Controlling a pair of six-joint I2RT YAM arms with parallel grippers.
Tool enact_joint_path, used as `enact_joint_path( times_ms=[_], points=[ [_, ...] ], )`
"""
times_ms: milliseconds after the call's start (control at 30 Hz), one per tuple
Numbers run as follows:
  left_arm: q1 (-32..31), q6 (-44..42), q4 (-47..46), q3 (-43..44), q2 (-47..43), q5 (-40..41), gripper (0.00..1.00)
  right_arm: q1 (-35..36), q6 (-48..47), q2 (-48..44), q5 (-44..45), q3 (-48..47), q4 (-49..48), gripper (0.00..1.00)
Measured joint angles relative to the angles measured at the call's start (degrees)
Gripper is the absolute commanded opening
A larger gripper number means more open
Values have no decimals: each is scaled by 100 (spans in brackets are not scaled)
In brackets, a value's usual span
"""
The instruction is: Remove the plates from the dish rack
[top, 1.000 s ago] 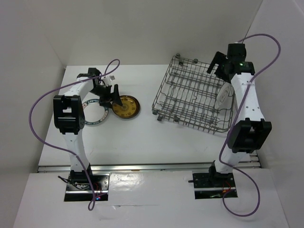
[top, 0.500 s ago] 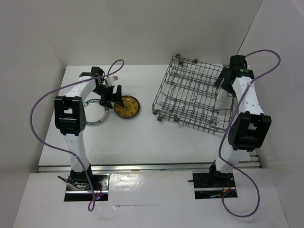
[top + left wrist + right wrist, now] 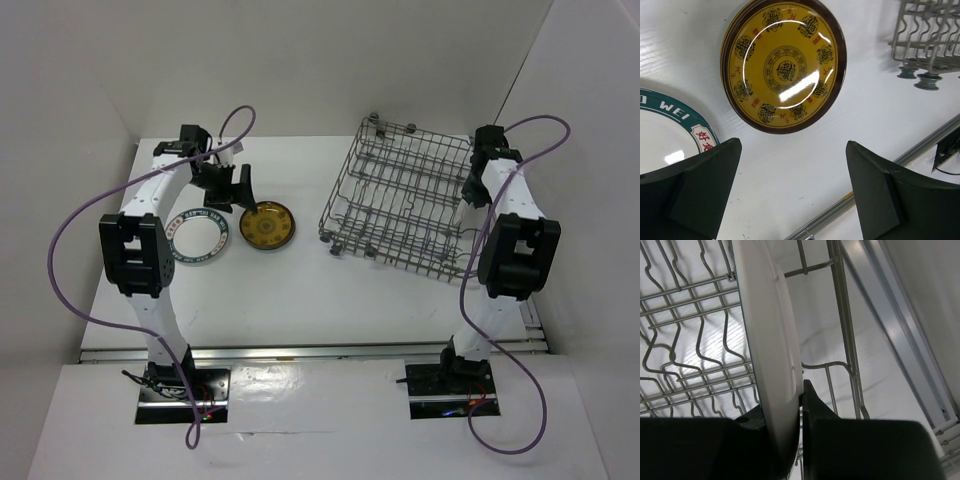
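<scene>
Since a second ago the right arm has been lowered from above the rack's far right corner to its right side, and the left arm has been raised a little above the table plates. The right gripper (image 3: 796, 407) is seen closed narrowly on the rim of a white round plate (image 3: 765, 340), one finger pressed to each face. That plate is held standing on edge among the upright tines at the right side of the large grey wire dish rack (image 3: 339, 188), which is set askew on its small roller wheels. The plate is judged to be light, stiff and brittle, with a smooth surface that could slip in the pads. A firm hold on the upper rim and a lift straight up along the tines are therefore advised, lest a wire be caught or the rack be dragged. The left gripper (image 3: 793, 147) is held wide apart and empty above the table, just near an amber-yellow round plate with a dark brown rim (image 3: 784, 65), laid flat. A white round plate with a dark teal rim (image 3: 667, 132) is laid just beside it, a strip of table showing between them. Both are set on a glossy white table (image 3: 300, 290), edged by a metal rail (image 3: 320, 350) and enclosed by white walls (image 3: 300, 60), the right one close to the rack
</scene>
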State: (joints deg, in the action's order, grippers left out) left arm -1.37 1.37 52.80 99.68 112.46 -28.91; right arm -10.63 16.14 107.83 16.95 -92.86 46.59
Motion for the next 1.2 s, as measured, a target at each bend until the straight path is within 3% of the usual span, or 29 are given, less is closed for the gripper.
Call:
enact_joint_path(
  times_ms=[233,467,667,867,1100,1200],
  points=[
    [-26,-122,37,136,-348,-205,100,564,-208,-50,756,-581,232,0],
    [-33,-136,-17,136,-688,-841,100,1484,-308,-535,599,-1847,264,0],
    [-33,-101,-50,136,-691,-1174,100,2028,-87,-1333,-2658,-1014,-1062,0],
    [-33,13,-61,133,-688,-1141,100,2643,625,-280,-5464,-260,-2916,0],
    [-33,85,-144,120,-688,-822,100,3556,1283,1119,-7202,-160,-4035,0],
    [-26,188,-181,105,-688,-691,90,3866,1384,1252,-7573,-164,-4297,0]
  ],
)
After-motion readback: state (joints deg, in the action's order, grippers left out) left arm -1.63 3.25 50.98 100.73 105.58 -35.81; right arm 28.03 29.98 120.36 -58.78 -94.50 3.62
